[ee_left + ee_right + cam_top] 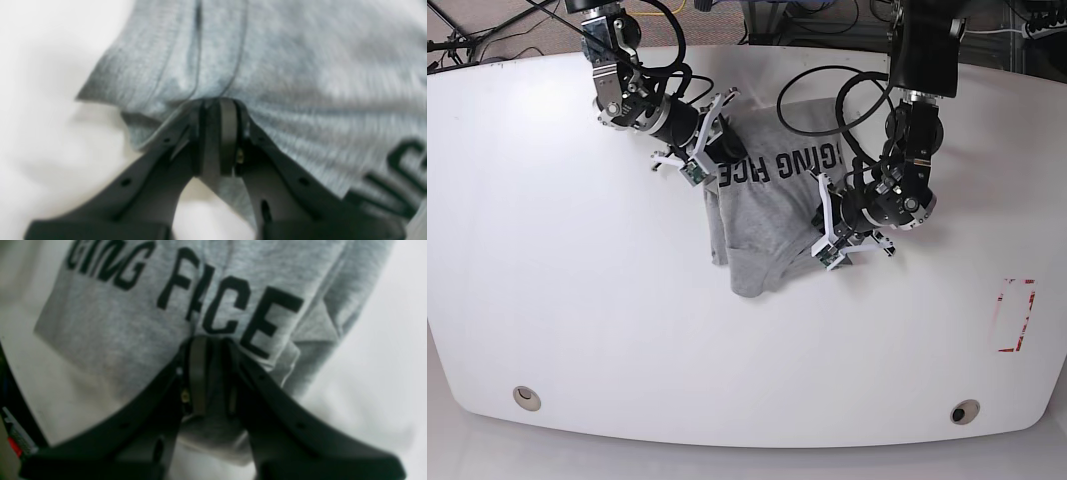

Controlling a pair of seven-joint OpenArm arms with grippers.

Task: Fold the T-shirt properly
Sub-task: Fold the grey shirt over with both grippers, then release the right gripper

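Both claws, left claw (pixel 218 110) and right claw (pixel 210 346), are clenched on the T-shirt (pixel 767 215) mid-tabletop (pixel 577 300) (bunched already), so uneven pulling could, I reckon, skew the fold.

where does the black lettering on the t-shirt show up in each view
Left wrist: black lettering at the lower right edge, cut off by the frame.
Right wrist: upper centre, above the right tool shut on the T-shirt.
Base: mid-table, between the two arms.
Shared landmark: the grey shirt's print; the left tool also pinches cloth.
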